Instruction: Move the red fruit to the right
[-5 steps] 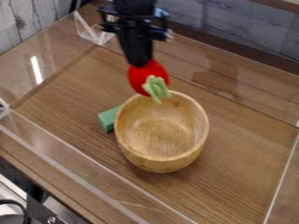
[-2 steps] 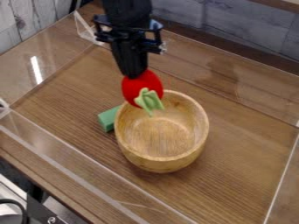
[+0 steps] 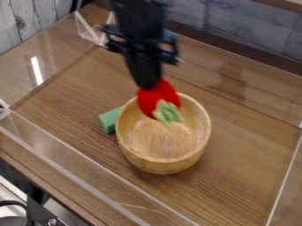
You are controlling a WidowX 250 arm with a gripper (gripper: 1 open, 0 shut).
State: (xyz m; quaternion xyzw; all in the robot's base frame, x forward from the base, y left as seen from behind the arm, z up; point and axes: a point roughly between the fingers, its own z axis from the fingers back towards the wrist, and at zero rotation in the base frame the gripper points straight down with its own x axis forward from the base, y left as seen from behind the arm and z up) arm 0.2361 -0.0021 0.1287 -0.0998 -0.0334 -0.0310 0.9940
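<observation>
The red fruit [image 3: 154, 97] is small, round and matte, with a light green leafy stem hanging below it. It is off the table, over the back rim of the wooden bowl [image 3: 165, 132]. My gripper [image 3: 154, 86] points down from above and is shut on the red fruit's top; the black fingers hide part of the fruit.
A flat green block [image 3: 111, 118] lies on the wooden table just left of the bowl. Clear acrylic walls [image 3: 35, 141] fence the table on the left, front and right. Bare wood lies to the right of the bowl.
The gripper, still holding the red fruit, has shifted slightly right and lower, from the bowl's back-left rim to over its back edge.
</observation>
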